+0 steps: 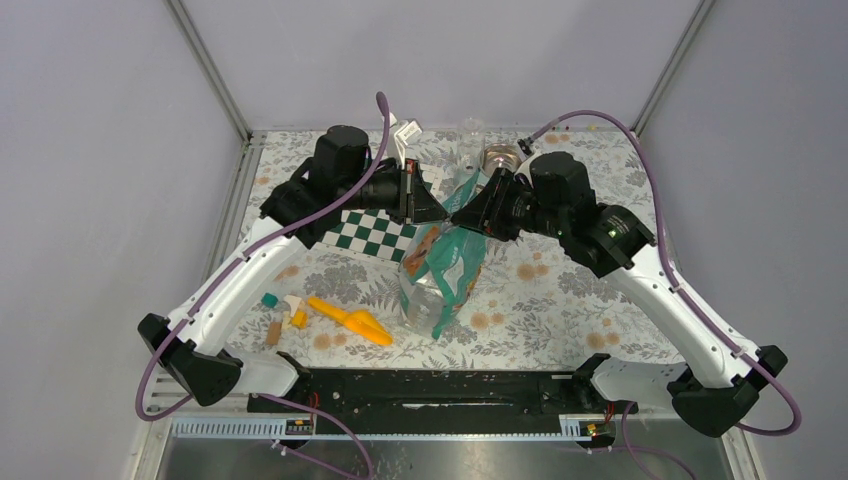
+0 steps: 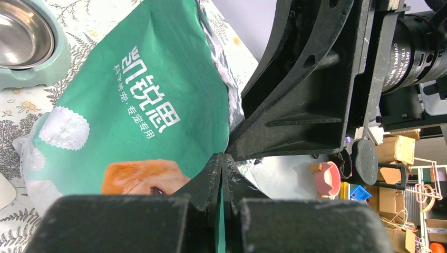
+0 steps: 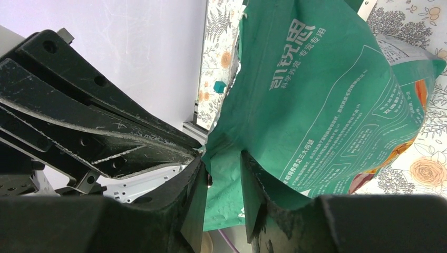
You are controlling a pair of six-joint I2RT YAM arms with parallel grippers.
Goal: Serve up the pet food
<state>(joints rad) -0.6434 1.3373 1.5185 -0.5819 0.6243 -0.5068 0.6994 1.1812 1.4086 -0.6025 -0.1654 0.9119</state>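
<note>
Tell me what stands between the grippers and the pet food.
The tall teal-green foil bag does: no pet food shows outside it. The left gripper pinches the bag's top edge. The right gripper straddles that edge, jaws apart.

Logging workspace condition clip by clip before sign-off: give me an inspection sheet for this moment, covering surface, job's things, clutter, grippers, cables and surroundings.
Surface: floral cloth, with a checkered mat at the back left.
Job's things: pet food, nothing seen; teal bag upright mid-table; steel bowl behind it, the part that shows empty; orange scoop lying to the bag's left.
Clutter: small blocks left of the scoop.
Grippers: left gripper shut on the bag's top edge; right gripper open, the bag's edge between its fingers.
Cables: a purple cable loops along each arm.
Surroundings: grey walls; boxes stacked beyond the table.
</note>
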